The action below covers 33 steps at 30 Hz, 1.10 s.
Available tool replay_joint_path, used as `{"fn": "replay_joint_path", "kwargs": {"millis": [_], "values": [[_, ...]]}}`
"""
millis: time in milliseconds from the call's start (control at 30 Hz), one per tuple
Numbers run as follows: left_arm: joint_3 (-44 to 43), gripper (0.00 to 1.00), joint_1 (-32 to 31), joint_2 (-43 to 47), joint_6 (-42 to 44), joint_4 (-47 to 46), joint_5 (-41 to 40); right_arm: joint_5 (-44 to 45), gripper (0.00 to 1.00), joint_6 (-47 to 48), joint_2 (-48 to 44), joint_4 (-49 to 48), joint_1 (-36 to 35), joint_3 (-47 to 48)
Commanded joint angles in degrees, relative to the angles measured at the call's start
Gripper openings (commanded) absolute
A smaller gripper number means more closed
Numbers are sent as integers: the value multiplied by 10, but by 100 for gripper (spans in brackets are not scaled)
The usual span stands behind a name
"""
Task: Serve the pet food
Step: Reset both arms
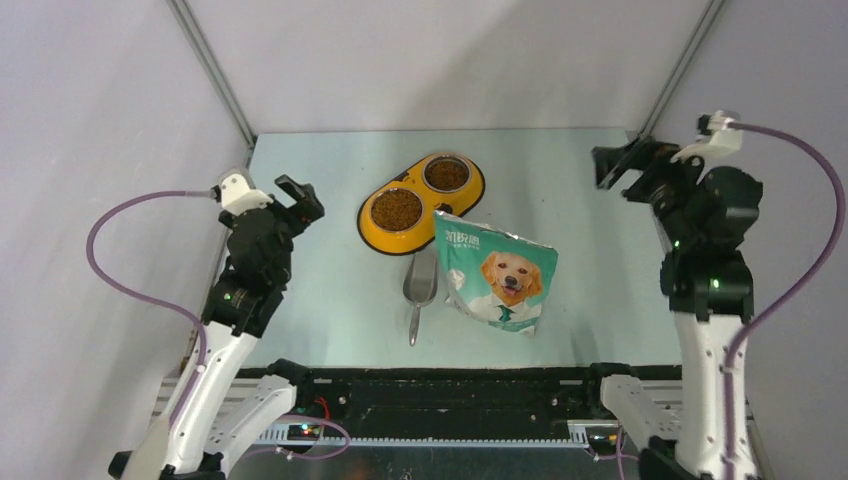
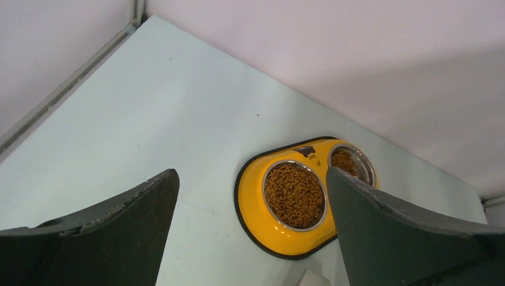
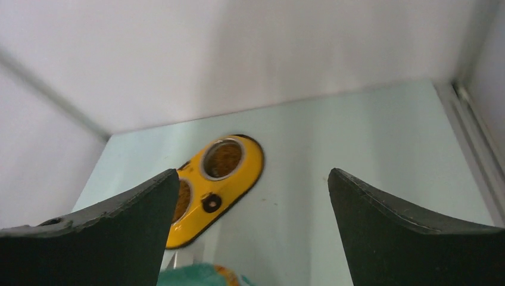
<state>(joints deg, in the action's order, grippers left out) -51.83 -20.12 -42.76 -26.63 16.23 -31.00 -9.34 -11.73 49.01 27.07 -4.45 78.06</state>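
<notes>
Ringing the pale green table [image 1: 330, 300] on three sides are white walls, with a metal rail running along each side edge toward the back corners. The clutter sits in the middle. A yellow double feeder [image 1: 372, 232] lies at an angle, close to the back wall. The pet food [image 1: 397, 210] fills both of its steel bowls. A teal-and-white bag [image 1: 497, 275] lies flat just beside the feeder's near right edge, its top corner touching or nearly touching the yellow rim. A grey scoop [image 1: 420, 285] rests against the bag's left side, bowl toward the feeder and handle pointing at the arms. Bare tabletop stretches wide on both sides of this group.

The left gripper [image 1: 303, 198] is raised over the table's left edge, forearm upright and wrist tipped forward and inward toward the feeder. Its fingers [image 2: 119, 214] are spread fully apart with nothing between them.

The right gripper [image 1: 612, 172] is held high by the back right corner, aimed left across the table. Its fingers [image 3: 387, 220] are likewise spread wide and hold nothing.
</notes>
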Motion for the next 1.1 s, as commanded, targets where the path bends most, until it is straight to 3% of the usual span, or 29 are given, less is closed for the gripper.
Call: {"fn": "replay_joint_path", "kwargs": {"millis": [0, 133, 233, 467, 1067], "values": [[-13, 99, 29, -16, -76, 53, -6, -62, 99, -174, 42, -20, 174, -46], [44, 99, 35, 7, -52, 16, -20, -19, 99, -193, 46, -25, 246, -137], [83, 99, 40, 26, -61, 0, -49, 46, 100, -177, 31, -24, 251, -192], [118, 100, 40, 47, -96, -2, -64, 85, 99, -193, -52, -78, 250, -334], [149, 99, 40, 180, -124, 109, 21, 93, 99, -175, -143, -56, 220, -383]]}}
